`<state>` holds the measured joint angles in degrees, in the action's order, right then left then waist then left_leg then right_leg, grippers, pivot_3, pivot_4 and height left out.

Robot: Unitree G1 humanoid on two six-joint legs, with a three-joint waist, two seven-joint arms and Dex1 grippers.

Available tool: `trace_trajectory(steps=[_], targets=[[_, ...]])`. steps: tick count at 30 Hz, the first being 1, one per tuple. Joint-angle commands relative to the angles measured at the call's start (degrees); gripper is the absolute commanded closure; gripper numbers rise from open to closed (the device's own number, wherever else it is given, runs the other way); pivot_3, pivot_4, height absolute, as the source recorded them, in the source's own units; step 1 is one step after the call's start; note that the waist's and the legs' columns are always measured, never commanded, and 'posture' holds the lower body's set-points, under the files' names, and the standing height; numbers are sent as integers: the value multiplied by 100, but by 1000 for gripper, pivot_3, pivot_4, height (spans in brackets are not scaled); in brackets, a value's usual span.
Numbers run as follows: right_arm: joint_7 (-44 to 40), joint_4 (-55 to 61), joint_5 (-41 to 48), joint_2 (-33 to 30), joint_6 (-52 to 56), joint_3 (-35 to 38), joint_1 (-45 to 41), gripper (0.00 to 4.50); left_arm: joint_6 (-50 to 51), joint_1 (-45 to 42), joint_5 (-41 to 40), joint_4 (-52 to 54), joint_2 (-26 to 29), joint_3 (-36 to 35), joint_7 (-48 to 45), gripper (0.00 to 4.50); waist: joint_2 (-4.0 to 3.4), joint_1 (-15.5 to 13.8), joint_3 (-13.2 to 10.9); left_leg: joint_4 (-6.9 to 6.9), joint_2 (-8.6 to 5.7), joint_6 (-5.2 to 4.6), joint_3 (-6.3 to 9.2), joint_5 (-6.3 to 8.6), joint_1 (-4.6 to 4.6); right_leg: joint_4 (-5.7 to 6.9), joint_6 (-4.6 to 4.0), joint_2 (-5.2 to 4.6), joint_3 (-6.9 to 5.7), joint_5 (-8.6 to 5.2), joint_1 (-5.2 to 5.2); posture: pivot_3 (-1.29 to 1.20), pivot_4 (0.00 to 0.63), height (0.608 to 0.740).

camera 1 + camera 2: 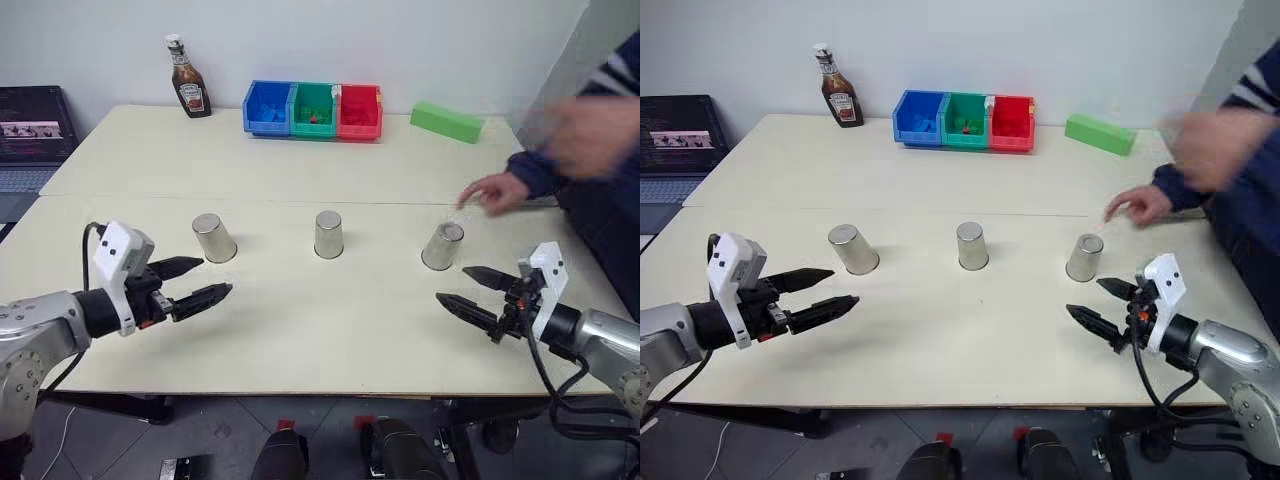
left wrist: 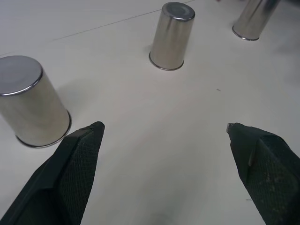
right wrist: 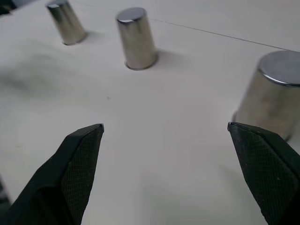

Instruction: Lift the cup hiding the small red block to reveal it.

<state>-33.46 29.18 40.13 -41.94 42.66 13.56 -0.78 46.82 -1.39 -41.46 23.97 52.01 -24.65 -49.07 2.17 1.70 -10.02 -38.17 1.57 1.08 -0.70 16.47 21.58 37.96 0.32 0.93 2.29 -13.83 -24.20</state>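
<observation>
The left gripper (image 1: 205, 279) hovers over the table (image 1: 300, 340) with its jaws spread wide and empty, just short of the left cup (image 1: 214, 238), touching nothing. Three steel cups stand upside down in a row across the table: the left one, the middle cup (image 1: 328, 234) and the right cup (image 1: 442, 246), well apart from each other, with bare table between them and along the near edge. The small red block cannot be seen, so which cup covers it cannot be told. The right gripper (image 1: 463, 290) hangs near the right cup, jaws released wide, holding nothing. A person's hand (image 1: 495, 190) rests just behind the right cup, near the table's right edge.
</observation>
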Motion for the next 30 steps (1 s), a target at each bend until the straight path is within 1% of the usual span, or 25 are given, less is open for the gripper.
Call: trace_trajectory(steps=[1, 5, 9, 12, 15, 20, 26, 29, 30], targets=[[401, -309, -613, 202, -356, -210, -332, 0, -333, -330, -161, 780, -187, 541, -94, 44, 1, -1, 1, -1, -2, 0, -2, 0, 0, 0, 2, 0, 2, 1, 1, 0, 150, 740], [823, -1040, -1041, 711, -510, -450, -928, 0, -707, -776, -34, 1143, -603, 1371, -50, 44, 1, 0, 2, -4, -2, 1, -4, -1, 0, 3, 4, 0, 7, 3, 2, 0, 150, 740], [1042, -1774, -1522, 1002, -799, -613, -1421, 0, -1230, -1306, 418, 902, -1086, 1939, 97, 44, 1, -1, 3, -7, -5, 1, -5, -1, -3, 8, 3, 3, 8, 4, 4, 0, 150, 740], [1003, -2101, -1720, 1163, -948, -749, -1615, 0, -1329, -1513, 552, 794, -1261, 2250, 77, 44, 0, 2, 3, -6, -6, 1, -6, -1, -2, 9, 3, 3, 10, 5, 3, 0, 150, 740], [992, -2434, -1884, 1324, -1100, -843, -1803, 0, -1327, -1626, 535, 674, -1373, 2365, 77, 44, -1, 13, 3, -3, -5, 0, -6, -1, 0, 8, 2, 3, 11, 5, 1, 0, 150, 740], [970, -3030, -2040, 1652, -1365, -872, -2173, 0, -1502, -1689, 743, 324, -1418, 2391, 86, 44, -1, 14, 3, -5, -5, 0, -5, -1, 1, 7, 3, 3, 10, 5, 0, 0, 150, 740], [925, -3573, -2330, 1863, -1857, -905, -2432, 0, -1547, -1577, 814, 306, -1404, 2424, 59, 44, -1, 9, 3, -5, -7, 0, -3, -1, 4, 6, 2, 2, 8, 5, 0, 0, 150, 740], [923, -3725, -2408, 1887, -2042, -836, -2489, 518, -1527, -1588, 806, 280, -1384, 2386, 52, 0, -2, 9, 3, -5, -7, 0, -2, -1, 6, 5, 2, 1, 7, 5, 0, 0, 150, 740], [913, -3741, -2416, 1889, -2079, -824, -2488, 784, -1521, -1579, 800, 288, -1379, 2373, 51, 0, -1, 9, 3, -5, -7, 0, -2, -1, 6, 5, 1, 1, 7, 5, -1, 0, 150, 740]])
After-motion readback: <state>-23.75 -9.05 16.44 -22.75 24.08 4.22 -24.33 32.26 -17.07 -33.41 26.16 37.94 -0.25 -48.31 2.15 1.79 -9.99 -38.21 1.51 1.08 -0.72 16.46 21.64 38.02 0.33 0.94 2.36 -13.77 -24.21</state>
